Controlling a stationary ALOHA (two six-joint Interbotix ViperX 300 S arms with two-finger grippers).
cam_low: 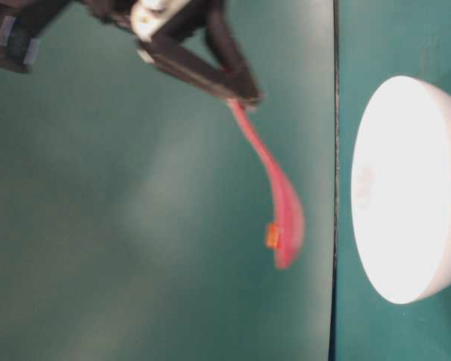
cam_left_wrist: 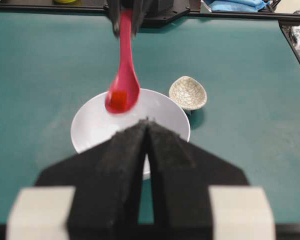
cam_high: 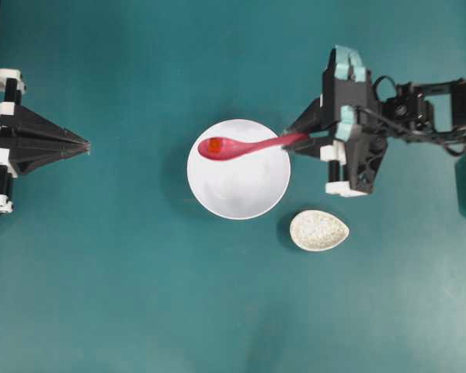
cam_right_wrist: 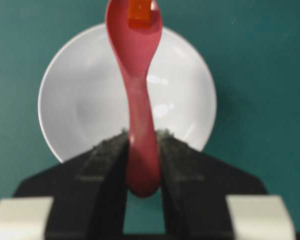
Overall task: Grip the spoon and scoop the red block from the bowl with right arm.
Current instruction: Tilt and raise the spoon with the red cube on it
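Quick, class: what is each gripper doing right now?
Left gripper: shut, holding nothing.
Right gripper: shut on the glossy pink spoon, which carries the tiny red-orange block.

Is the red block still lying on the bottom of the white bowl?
No: the red block sits in the scoop of the pink spoon, held above the white bowl, whose inside is bare.
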